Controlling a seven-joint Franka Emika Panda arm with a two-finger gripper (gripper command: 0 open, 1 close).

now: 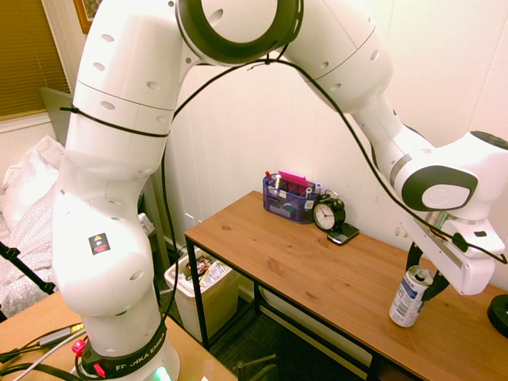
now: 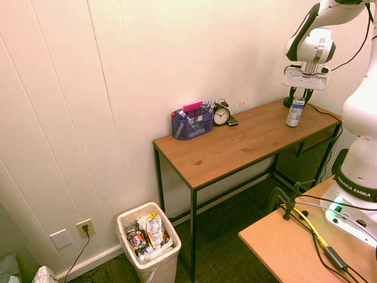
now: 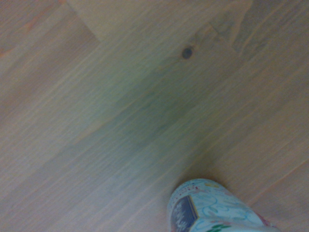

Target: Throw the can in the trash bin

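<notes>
At the far right end of the wooden desk [image 1: 349, 286], the two-finger gripper [image 1: 425, 278] is closed on the upper part of the drink can [image 1: 408, 298], its dark fingers on opposite sides below the silver top; the grip near the top presumably lets the can hang clear of the hand for a drop. The can leans slightly, its base at or just above the desktop, which suggests a hold that is secure but not square. Well apart, toward the desk's other end, the twin-bell alarm clock [image 2: 221, 114] stands between the blue translucent desk organizer [image 2: 192, 125] and a small dark device [image 2: 232, 121], all set back by the wall, probably to leave the front free. Beyond that end, on the floor, the lined waste bin [image 2: 171, 250] stands open-topped and well filled; a low, centred release would best keep the can from rolling off.
</notes>
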